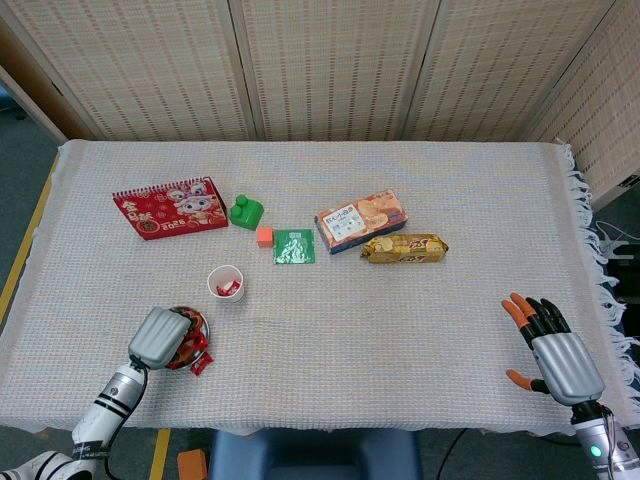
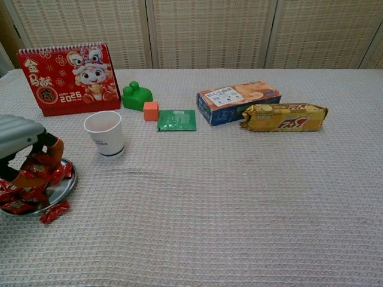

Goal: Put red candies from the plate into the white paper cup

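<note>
A small metal plate (image 1: 204, 326) (image 2: 67, 184) piled with red candies (image 2: 37, 173) sits near the table's front left edge. My left hand (image 1: 160, 337) (image 2: 21, 139) hangs over it with its fingers (image 2: 52, 147) reaching down into the pile; it grips one of the candies. One red candy (image 1: 198, 365) (image 2: 54, 212) lies on the cloth just off the plate. The white paper cup (image 1: 226, 283) (image 2: 106, 133) stands upright just beyond the plate, with something red inside it in the head view. My right hand (image 1: 553, 345) rests far right, fingers spread, empty.
Behind the cup lie a red desk calendar (image 1: 170, 208), a green toy block (image 1: 245, 212), a small orange cube (image 1: 264, 236) and a green sachet (image 1: 294, 246). A biscuit box (image 1: 362, 220) and a yellow snack pack (image 1: 404, 248) lie mid-table.
</note>
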Controlling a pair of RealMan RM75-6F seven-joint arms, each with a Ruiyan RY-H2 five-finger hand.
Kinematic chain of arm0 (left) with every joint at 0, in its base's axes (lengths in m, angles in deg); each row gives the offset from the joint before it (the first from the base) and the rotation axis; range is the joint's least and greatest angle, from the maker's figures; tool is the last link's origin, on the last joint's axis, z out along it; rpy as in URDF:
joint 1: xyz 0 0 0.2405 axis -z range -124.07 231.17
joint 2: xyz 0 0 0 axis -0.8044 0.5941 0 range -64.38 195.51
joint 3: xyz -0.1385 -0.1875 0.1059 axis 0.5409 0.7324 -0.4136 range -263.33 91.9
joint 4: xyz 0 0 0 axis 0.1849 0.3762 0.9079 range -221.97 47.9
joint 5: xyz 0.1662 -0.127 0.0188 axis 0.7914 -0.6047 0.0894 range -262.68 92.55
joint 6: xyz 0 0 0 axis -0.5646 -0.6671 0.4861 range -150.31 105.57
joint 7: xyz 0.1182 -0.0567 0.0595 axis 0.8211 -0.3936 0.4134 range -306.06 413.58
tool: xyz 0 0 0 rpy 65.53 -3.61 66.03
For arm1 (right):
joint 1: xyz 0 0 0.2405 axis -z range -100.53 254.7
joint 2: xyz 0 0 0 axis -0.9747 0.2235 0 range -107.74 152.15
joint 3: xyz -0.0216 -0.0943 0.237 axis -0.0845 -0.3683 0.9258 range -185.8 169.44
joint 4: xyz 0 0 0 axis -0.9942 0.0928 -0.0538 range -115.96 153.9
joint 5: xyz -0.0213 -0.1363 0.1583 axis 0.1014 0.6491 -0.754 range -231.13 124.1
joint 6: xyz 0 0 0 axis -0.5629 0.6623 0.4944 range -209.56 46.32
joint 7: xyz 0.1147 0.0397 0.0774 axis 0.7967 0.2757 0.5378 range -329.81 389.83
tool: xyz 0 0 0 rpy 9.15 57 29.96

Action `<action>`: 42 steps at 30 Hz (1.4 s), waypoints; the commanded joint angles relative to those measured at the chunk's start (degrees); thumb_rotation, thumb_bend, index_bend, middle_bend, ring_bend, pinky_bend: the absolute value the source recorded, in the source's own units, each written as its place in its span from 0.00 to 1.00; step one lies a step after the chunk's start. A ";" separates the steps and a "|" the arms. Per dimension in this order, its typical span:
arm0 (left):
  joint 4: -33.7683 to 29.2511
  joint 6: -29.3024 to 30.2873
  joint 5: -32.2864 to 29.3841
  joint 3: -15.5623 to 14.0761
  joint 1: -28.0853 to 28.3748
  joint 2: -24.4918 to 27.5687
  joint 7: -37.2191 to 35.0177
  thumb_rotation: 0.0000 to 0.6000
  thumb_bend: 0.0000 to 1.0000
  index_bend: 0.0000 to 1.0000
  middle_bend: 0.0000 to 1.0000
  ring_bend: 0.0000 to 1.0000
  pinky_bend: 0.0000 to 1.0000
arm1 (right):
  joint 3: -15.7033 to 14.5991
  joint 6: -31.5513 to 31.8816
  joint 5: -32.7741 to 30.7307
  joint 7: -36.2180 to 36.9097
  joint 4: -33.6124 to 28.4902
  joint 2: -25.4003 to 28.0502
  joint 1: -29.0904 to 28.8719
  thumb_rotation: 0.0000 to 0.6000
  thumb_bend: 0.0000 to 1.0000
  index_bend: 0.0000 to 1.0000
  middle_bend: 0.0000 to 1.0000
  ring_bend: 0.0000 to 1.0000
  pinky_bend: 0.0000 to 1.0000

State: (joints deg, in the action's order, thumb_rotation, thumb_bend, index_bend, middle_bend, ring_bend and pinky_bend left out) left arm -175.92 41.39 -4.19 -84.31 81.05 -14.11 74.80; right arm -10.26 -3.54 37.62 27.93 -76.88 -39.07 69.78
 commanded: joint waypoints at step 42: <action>6.68 -8.25 -19.53 9.66 16.98 -7.07 9.61 1.00 0.53 0.52 0.54 0.53 0.97 | 0.82 -0.18 -1.57 0.45 0.12 0.22 -0.05 1.00 0.06 0.00 0.00 0.00 0.00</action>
State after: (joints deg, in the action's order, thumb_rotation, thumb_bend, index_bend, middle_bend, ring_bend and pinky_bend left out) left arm -169.68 33.09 -23.94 -74.49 98.01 -20.96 84.86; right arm -9.44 -3.72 36.05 28.38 -76.76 -38.85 69.73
